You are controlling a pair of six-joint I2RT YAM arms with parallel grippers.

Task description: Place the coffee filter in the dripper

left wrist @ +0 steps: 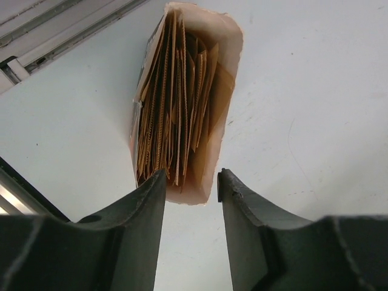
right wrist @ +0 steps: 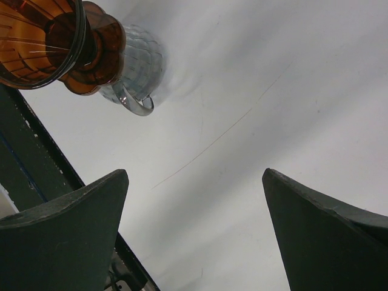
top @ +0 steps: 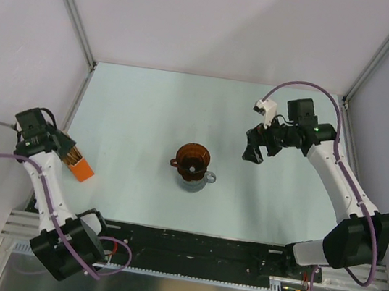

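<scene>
Left tool (left wrist: 191,179) at open filter box (left wrist: 229,66)

The left arm (top: 46,183) and right arm (top: 339,182) share white links, black joints and bases, and looping purple cables (top: 313,85). Jaws are matte dark wedges; one green light (top: 317,126) glows.

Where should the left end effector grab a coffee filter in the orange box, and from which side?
Probably pinch one coffee filter by its exposed edge, coming straight into the open end of the orange box, as the left end effector faces; filters stand packed edge-on.
</scene>
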